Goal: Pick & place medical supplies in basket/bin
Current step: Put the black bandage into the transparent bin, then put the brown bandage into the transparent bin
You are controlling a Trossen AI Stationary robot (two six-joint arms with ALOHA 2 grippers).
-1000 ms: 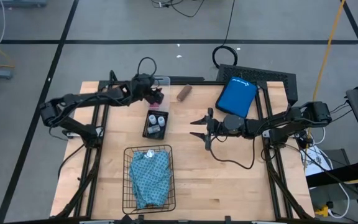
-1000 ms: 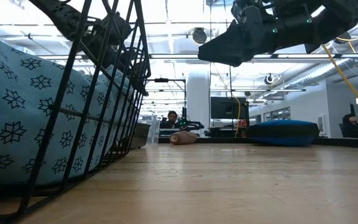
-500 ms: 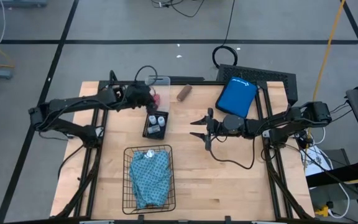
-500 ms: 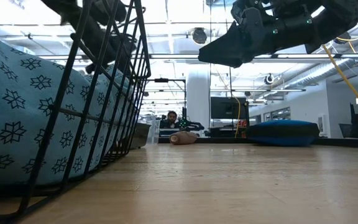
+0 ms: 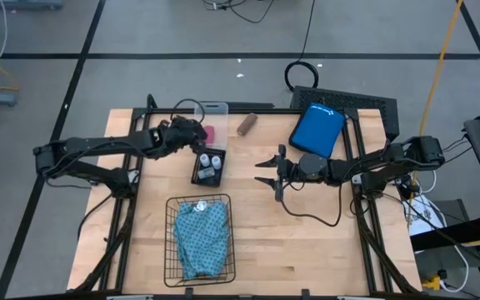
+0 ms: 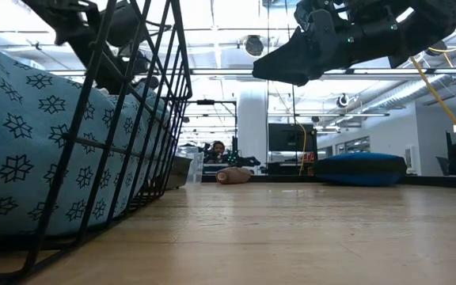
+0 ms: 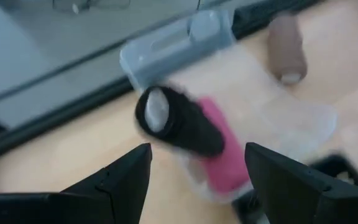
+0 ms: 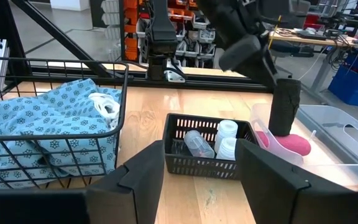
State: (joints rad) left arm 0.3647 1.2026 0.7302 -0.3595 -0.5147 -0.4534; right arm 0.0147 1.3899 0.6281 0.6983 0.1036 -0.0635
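The black wire-mesh basket (image 5: 198, 239) stands near the near edge and holds the folded teal patterned cloth (image 5: 202, 237). White-capped vials (image 5: 210, 166) lie in a small black tray (image 8: 205, 163). The pink roll (image 8: 289, 144) lies in a clear plastic box (image 5: 212, 125), and the small black block (image 8: 285, 104) stands on end beside it. The brown roll (image 5: 247, 124) lies on the table near the far edge. My left gripper (image 5: 192, 135) is open, just left of the clear box, and touches nothing. My right gripper (image 5: 263, 169) is open and hovers right of the tray.
A blue pouch (image 5: 317, 129) rests at the far right on the table. In the low view the basket's wall (image 6: 109, 119) fills the left, and the right gripper (image 6: 291, 62) hangs over bare wood. Free wood lies between the basket and the right arm.
My left gripper has drawn back from over the clear box toward the table's left edge. The right arm has kept still.
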